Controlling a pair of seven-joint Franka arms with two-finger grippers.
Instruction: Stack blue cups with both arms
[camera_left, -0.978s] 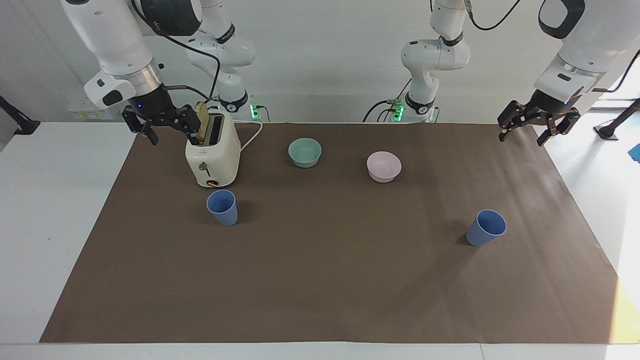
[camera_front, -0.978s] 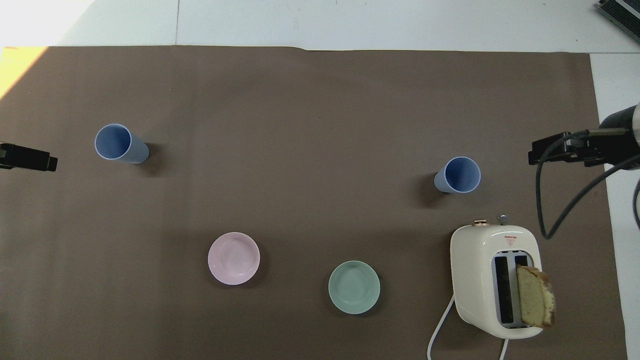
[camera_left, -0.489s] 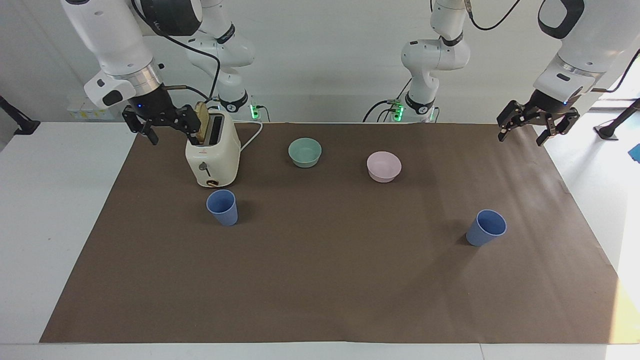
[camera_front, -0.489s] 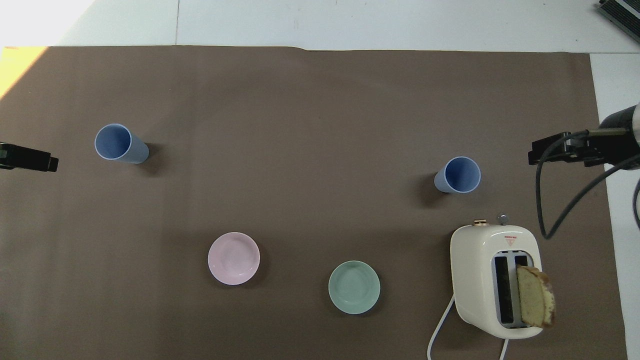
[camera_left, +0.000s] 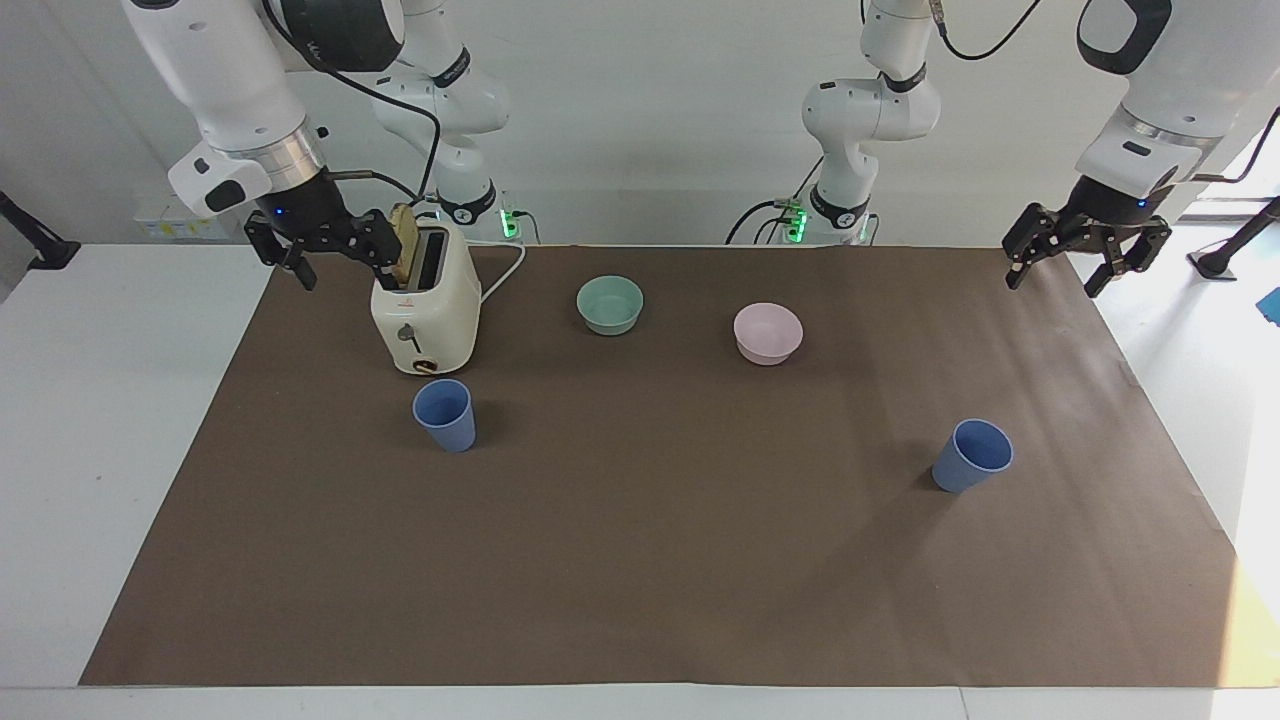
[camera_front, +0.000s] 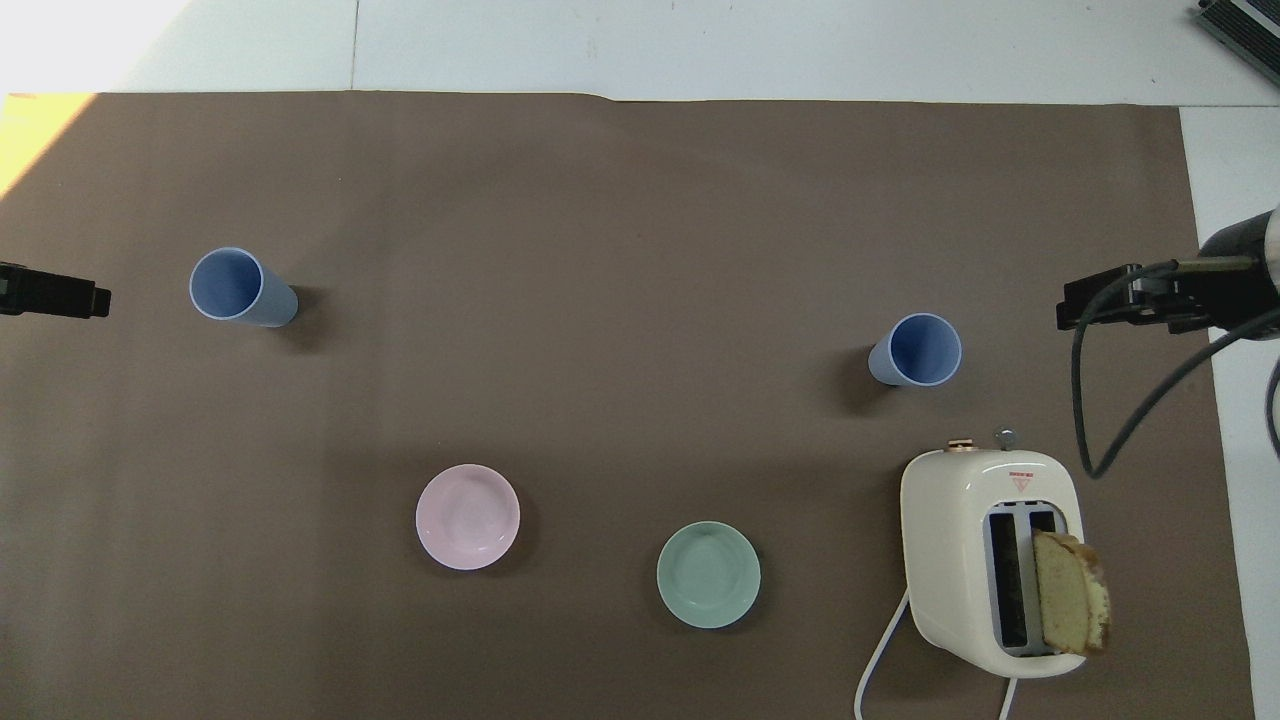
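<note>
Two blue cups stand upright and apart on the brown mat. One cup (camera_left: 445, 414) stands just farther from the robots than the toaster, and it also shows in the overhead view (camera_front: 916, 350). The other cup (camera_left: 972, 455) stands toward the left arm's end, also in the overhead view (camera_front: 240, 288). My right gripper (camera_left: 335, 262) hangs open and empty in the air beside the toaster; the overhead view shows it (camera_front: 1100, 305) over the mat's edge. My left gripper (camera_left: 1078, 262) hangs open and empty over the mat's edge at its own end, with only its tip (camera_front: 60, 298) in the overhead view.
A cream toaster (camera_left: 425, 310) with a slice of bread (camera_left: 403, 255) in one slot stands at the right arm's end. A teal bowl (camera_left: 610, 303) and a pink bowl (camera_left: 768, 332) sit near the robots. Two smaller white arms stand at the table's back.
My left gripper has shifted slightly away from the table's back. The right arm and both cups have not moved.
</note>
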